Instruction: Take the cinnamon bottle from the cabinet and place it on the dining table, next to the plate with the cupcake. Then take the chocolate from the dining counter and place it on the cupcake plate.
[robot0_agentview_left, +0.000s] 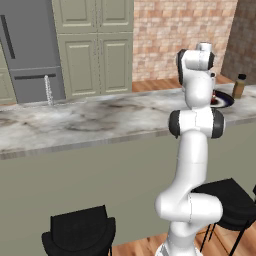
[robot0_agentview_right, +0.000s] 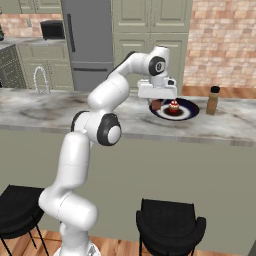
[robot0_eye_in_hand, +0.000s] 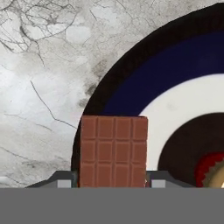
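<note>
The gripper (robot0_agentview_right: 157, 102) hangs just above the near-left rim of the plate (robot0_agentview_right: 187, 114), which sits toward the right end of the dining table (robot0_agentview_right: 50, 112), close to the slab's far edge. In the hand view the chocolate (robot0_eye_in_hand: 113, 151) stands between the two fingertips (robot0_eye_in_hand: 64, 181), its scored squares facing the camera, and each tip sits right at one side edge of the bar; the jaws are narrow, but whether they press on the bar or have just let go cannot be told. The bar hangs over the plate's dark outer band, at the side toward the bare marble, and whether its far end touches the plate cannot be told either. No writing or brand mark can be made out on the chocolate. The cupcake (robot0_agentview_right: 173, 106) stands near the middle of the plate, inside its pale inner ring, red top up, just beside the bar. The cinnamon bottle (robot0_agentview_right: 213, 100) stands upright on the marble just right of the plate, apart from it, black cap on top; its label is too small to read. A curved faucet (robot0_agentview_right: 41, 79) rises beyond the slab's far edge toward its left end. Two black stools (robot0_agentview_right: 170, 225) stand on the wooden floor below the slab's near edge.
</note>
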